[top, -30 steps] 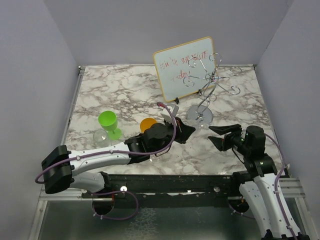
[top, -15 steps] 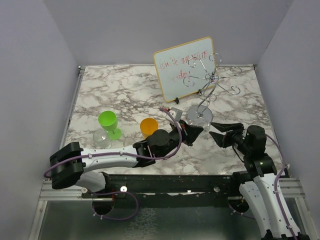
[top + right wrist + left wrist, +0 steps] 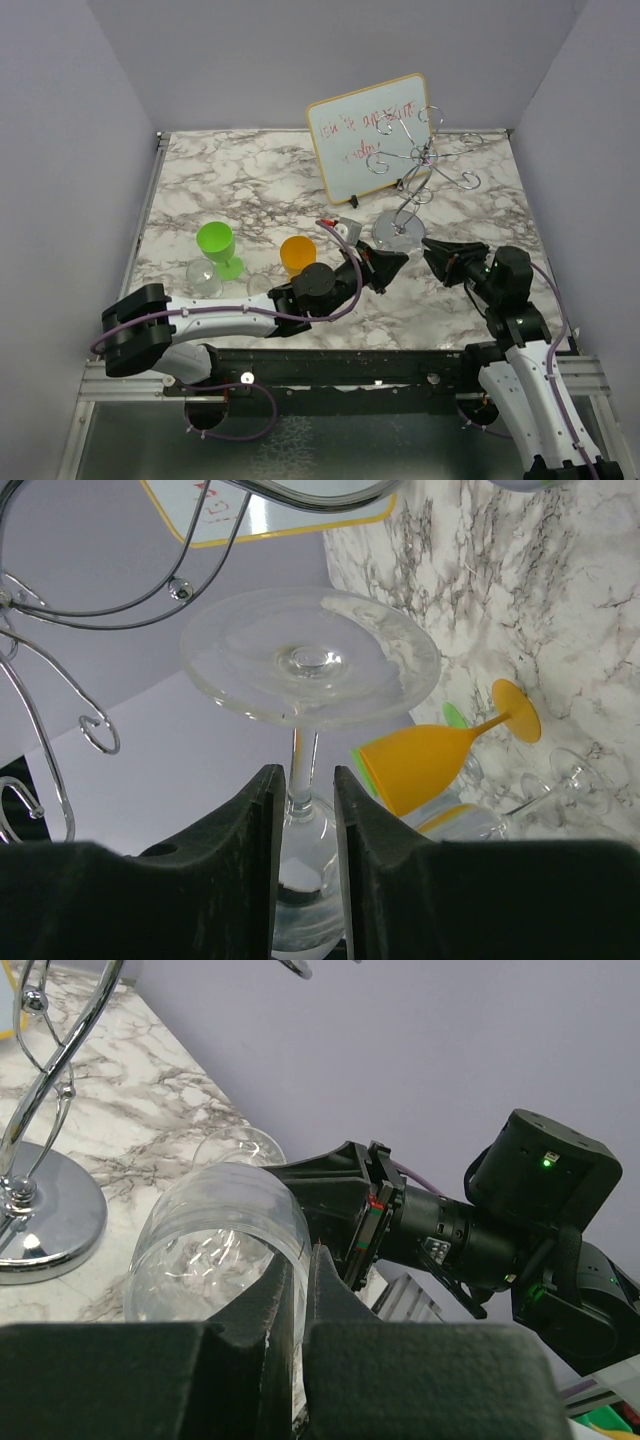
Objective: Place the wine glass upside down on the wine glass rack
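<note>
The wine glass [image 3: 310, 665] lies on its side between the two arms, over the near right part of the marble table [image 3: 240, 190], just on the near side of the wine glass rack [image 3: 405, 190] and not touching it. Its long axis runs roughly left to right: the open mouth of the bowl faces left toward the left gripper [image 3: 295, 1260], and the round foot points right toward the right gripper [image 3: 304, 772]. The glass is clear and colourless, with a rounded bowl, a thin straight stem and a flat disc foot (in the top view it is almost invisible against the marble). The left gripper is clamped on the wall of the bowl at the rim. The right gripper's fingers stand either side of the stem, just behind the foot, with a narrow gap showing on each side, so the jaws are not closed on it. The rack stands upright on its shiny disc base, its curled wire arms bare. An orange glass [image 3: 297, 255] stands to the left of the grippers.
</note>
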Available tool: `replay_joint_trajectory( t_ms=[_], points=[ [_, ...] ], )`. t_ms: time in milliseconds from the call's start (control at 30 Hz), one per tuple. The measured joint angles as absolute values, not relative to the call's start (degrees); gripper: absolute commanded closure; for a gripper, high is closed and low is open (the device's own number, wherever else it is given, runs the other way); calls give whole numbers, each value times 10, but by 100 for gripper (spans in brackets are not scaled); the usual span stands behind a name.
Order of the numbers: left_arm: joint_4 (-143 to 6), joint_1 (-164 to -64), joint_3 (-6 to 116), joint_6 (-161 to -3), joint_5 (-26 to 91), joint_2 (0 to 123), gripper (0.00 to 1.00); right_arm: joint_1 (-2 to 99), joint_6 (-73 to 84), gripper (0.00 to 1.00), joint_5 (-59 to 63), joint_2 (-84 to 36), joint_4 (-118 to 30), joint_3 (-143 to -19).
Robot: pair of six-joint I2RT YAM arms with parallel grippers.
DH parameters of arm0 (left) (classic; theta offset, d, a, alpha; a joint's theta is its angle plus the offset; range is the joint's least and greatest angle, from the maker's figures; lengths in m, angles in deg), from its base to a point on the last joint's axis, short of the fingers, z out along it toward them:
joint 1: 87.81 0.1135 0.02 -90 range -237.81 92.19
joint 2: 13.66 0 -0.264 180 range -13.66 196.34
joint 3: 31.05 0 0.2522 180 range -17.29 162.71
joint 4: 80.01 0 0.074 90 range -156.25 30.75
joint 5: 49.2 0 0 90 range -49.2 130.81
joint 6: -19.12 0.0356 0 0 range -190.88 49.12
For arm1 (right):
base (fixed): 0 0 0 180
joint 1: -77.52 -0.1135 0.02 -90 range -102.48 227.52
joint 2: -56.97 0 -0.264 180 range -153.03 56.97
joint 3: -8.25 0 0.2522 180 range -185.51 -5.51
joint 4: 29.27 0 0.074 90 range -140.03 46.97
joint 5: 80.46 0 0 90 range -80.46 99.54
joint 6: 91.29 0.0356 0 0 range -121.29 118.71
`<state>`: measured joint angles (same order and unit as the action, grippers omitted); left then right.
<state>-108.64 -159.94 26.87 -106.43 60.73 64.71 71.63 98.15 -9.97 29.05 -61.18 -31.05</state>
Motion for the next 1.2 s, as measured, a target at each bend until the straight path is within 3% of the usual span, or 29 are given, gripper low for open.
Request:
replay_joint_trajectory(
  t_ms=[433, 567, 633, 767, 867, 1200],
  points=[
    [-1116, -1604, 270, -1058, 604, 681, 100, 717, 967, 77, -100, 272, -603, -311],
    [-1124, -1606, 273, -1051, 604, 688, 98, 719, 967, 95, -100, 269, -604, -312],
    [-1125, -1607, 273, -1050, 604, 690, 88, 720, 971, 99, -100, 266, -603, -312],
    [-1124, -1607, 273, -1047, 604, 690, 52, 720, 958, 100, -100, 261, -600, -314],
    [-1126, -1611, 270, -1056, 606, 688, 33, 720, 924, 99, -96, 258, -600, -321],
    [-1110, -1614, 163, -1064, 648, 538, 7, 720, 731, 99, -56, 296, -549, -321]
  ],
)
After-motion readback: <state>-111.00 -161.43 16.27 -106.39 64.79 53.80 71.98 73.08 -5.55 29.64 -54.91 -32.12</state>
